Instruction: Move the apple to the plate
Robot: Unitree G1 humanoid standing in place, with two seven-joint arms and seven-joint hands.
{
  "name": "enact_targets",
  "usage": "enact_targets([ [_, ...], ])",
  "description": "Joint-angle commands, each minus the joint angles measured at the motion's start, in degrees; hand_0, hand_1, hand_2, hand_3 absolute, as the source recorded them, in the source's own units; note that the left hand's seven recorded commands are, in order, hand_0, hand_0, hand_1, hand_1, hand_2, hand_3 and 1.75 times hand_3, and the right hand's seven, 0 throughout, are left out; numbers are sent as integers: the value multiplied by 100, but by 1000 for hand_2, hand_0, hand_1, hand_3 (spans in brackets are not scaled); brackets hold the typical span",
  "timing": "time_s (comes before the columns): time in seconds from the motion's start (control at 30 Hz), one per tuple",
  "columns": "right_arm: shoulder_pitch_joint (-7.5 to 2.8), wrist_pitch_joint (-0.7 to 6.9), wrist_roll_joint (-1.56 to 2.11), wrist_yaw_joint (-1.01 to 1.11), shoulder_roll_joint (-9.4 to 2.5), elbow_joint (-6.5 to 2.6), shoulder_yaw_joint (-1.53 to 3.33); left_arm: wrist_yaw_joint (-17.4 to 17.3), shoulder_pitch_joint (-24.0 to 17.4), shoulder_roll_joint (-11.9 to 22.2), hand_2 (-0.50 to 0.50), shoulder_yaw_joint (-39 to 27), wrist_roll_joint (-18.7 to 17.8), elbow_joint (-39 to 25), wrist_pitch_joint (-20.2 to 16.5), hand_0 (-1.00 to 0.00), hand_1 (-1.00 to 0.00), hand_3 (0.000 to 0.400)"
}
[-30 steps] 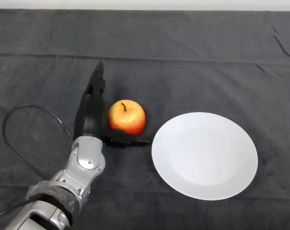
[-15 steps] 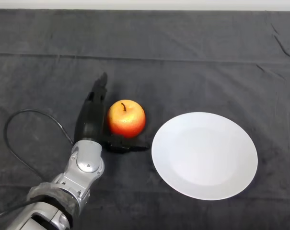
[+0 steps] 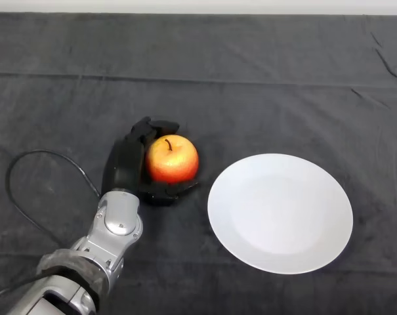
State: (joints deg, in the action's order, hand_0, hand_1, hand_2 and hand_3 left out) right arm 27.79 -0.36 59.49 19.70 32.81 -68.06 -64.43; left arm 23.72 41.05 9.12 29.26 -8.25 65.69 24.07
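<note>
while the apple (image 3: 172, 159) sits on the cloth (image 3: 264, 85) just left of the plate (image 3: 280, 212), the hand (image 3: 126, 164) wraps it from the left side, fingers (image 3: 160, 125) curled over the far top and the thumb (image 3: 175, 189) hooked under the near edge. the grip looks shallow: only the tips reach around, and the right side of the fruit is bare. if the arm lifts fast, the round, smooth skin may roll out toward the plate or drop short of it. a low carry could also knock the rim and shove the plate away, so the lift needs clearance first.
</note>
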Motion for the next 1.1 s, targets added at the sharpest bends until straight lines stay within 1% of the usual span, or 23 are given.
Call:
enact_targets([
  [0.03, 78, -36, 64, 20, 38, 57, -45, -67, 312, 66, 0, 114, -23, 177, -76, -1000, -1000, 400],
  [0.33, 79, -37, 64, 23, 40, 53, -46, -33, 415, 126, 0, 140, 27, 85, -95, -1000, -1000, 400],
  [0.57, 79, -37, 64, 24, 40, 51, -46, 92, 476, 165, 0, 153, 123, -132, -150, -1000, -1000, 400],
  [0.8, 79, -38, 63, 24, 39, 52, -45, 267, 444, 217, 0, 195, 251, -559, -244, -1000, -1000, 400],
  [1.1, 77, -38, 61, 21, 36, 60, -43, 482, 309, 277, 0, 316, 434, -1374, -521, -1000, -1000, 400],
])
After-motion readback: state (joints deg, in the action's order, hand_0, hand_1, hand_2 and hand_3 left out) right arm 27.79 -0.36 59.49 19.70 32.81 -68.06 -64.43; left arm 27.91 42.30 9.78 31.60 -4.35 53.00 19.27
